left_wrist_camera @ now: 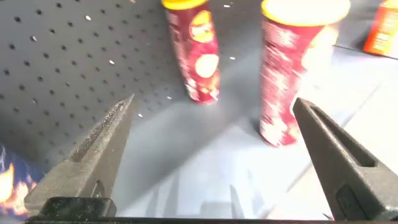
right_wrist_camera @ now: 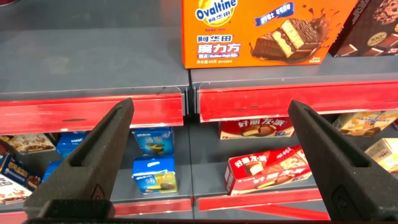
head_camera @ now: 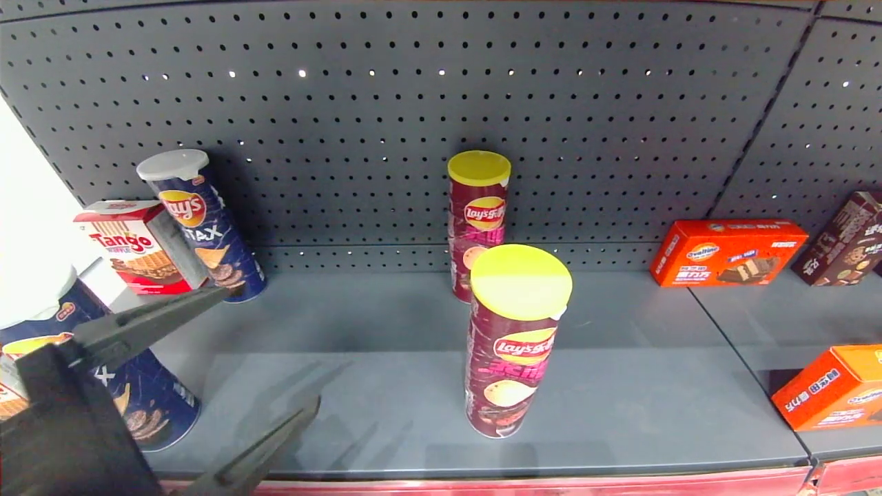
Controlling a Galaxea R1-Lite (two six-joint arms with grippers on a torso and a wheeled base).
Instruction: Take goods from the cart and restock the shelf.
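Note:
Two maroon chip cans with yellow lids stand upright on the grey shelf point(head_camera: 641, 386): one at the back point(head_camera: 478, 220) by the pegboard, one nearer the front point(head_camera: 513, 351). My left gripper point(head_camera: 272, 348) hangs open and empty over the shelf's front left, left of the front can. In the left wrist view the left gripper point(left_wrist_camera: 214, 102) faces the back can point(left_wrist_camera: 196, 56) and the front can point(left_wrist_camera: 289, 74), apart from both. My right gripper point(right_wrist_camera: 211, 104) is open and empty, in front of a red shelf edge point(right_wrist_camera: 93, 112) below an orange box point(right_wrist_camera: 267, 31).
Two blue chip cans point(head_camera: 207, 227) point(head_camera: 148, 396) and a red-and-white wafer box point(head_camera: 138, 244) stand at the shelf's left. Orange boxes point(head_camera: 727, 251) point(head_camera: 830, 389) and a brown box point(head_camera: 844, 241) lie at the right. Lower shelves hold blue boxes point(right_wrist_camera: 154, 174) and red boxes point(right_wrist_camera: 267, 171).

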